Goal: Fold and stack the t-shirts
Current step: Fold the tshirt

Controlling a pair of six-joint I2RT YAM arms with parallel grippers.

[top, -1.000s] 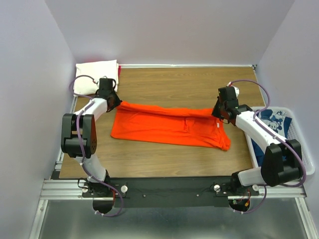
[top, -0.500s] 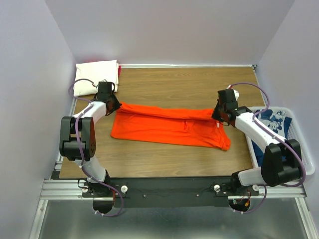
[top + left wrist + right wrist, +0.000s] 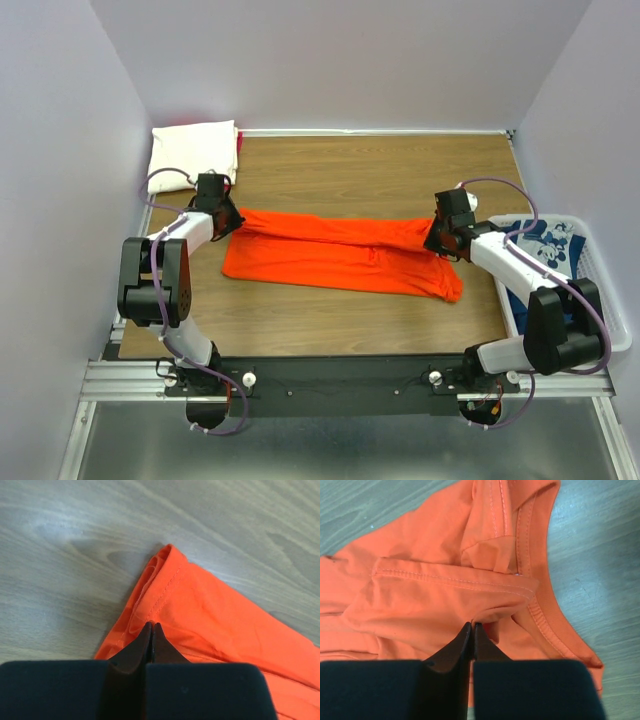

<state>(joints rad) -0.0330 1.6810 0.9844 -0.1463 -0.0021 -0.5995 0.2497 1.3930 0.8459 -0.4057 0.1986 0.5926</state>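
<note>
The orange t-shirt (image 3: pixel 340 252) lies stretched across the wooden table as a long folded band. My left gripper (image 3: pixel 232 216) is shut on its far left corner; the left wrist view shows the jaws pinching a hem fold of the shirt (image 3: pixel 210 615). My right gripper (image 3: pixel 432 238) is shut on its far right end, and the right wrist view shows the jaws pinching cloth next to the collar of the shirt (image 3: pixel 445 590). A folded cream-white t-shirt (image 3: pixel 192 153) lies at the far left corner. A navy printed t-shirt (image 3: pixel 545 245) sits in the basket.
A white plastic lattice basket (image 3: pixel 600 300) stands off the table's right edge. A sliver of red-pink cloth (image 3: pixel 238 143) shows beside the cream-white shirt. The table's bare wood (image 3: pixel 370 170) lies beyond the orange shirt.
Both grippers have drawn the shirt's far edge a little toward the near side, laying it over the lower layer. The left gripper moved slightly nearer and the right gripper did too.
</note>
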